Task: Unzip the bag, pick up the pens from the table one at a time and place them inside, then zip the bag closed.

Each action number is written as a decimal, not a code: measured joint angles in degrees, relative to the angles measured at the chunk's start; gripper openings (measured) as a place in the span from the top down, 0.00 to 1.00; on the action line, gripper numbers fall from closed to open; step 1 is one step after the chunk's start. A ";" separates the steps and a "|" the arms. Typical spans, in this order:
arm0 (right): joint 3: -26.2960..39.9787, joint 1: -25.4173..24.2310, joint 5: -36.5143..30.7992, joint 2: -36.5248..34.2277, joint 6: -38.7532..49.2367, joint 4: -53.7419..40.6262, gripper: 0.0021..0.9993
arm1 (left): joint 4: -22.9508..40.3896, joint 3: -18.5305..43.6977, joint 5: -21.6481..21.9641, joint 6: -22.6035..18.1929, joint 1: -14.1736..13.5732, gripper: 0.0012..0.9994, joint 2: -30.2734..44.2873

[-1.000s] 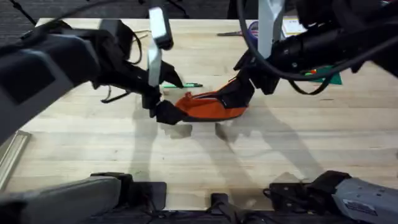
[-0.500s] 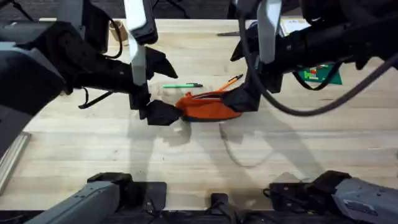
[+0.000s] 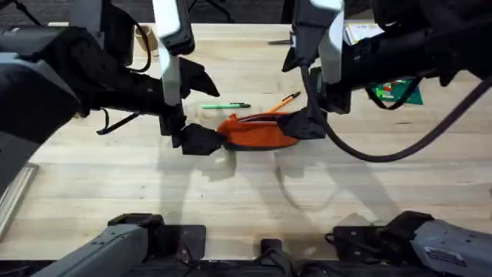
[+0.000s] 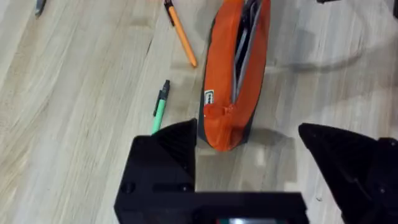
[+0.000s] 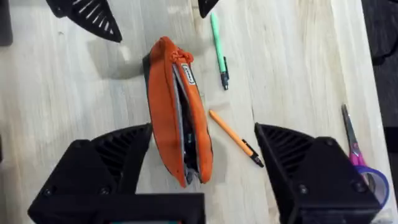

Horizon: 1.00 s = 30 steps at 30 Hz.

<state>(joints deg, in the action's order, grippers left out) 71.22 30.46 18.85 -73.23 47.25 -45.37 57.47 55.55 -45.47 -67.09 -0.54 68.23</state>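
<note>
The left gripper (image 4: 249, 155) is spread, its fingers either side of one end of the bag (image 4: 236, 74) and clear of it. The right gripper (image 5: 202, 165) is also spread, straddling the opposite end. The bag is an orange fabric pouch, unzipped, gaping along its top; its contents cannot be made out. A small label near the zipper end is unreadable. The green pen (image 4: 160, 109) and orange pen (image 4: 181, 34) lie on the table (image 3: 231, 192) just beside the bag, toward the far edge.
</note>
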 joint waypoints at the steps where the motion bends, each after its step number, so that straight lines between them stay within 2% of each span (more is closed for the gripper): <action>1: 0.00 0.00 0.01 0.00 0.07 -0.02 0.00 | 0.00 0.00 0.00 0.00 0.00 0.01 -0.01; 6: 0.00 0.00 -0.01 0.00 0.62 -0.02 0.00 | 0.00 0.00 0.00 0.00 0.00 0.01 -0.01; 7: 0.00 0.00 -0.05 0.00 0.89 0.01 0.04 | 0.00 0.00 0.00 0.00 0.00 0.01 -0.01; 12: 0.00 0.00 -1.10 0.00 1.19 -0.48 0.63 | 0.00 0.00 0.00 -0.02 0.00 0.01 -0.01; 14: 0.00 0.00 -1.29 0.00 1.19 -1.70 0.90 | 0.00 0.00 0.00 0.00 0.00 0.01 0.01; 15: 0.00 0.00 -1.31 0.00 1.11 -2.58 0.95 | 0.00 0.00 0.00 -0.02 0.00 0.01 -0.01; 22: 0.04 0.00 -1.49 -0.52 1.07 -5.52 0.97 | 0.00 0.00 0.00 0.00 0.00 0.01 -0.01; 30: 0.09 0.00 -1.50 -6.77 1.04 -5.48 0.97 | 0.00 0.00 0.00 -0.01 0.00 0.01 0.00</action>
<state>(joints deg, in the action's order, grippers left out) 71.31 30.46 17.35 -80.00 48.29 -50.85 57.47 55.55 -45.47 -67.10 -0.54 68.24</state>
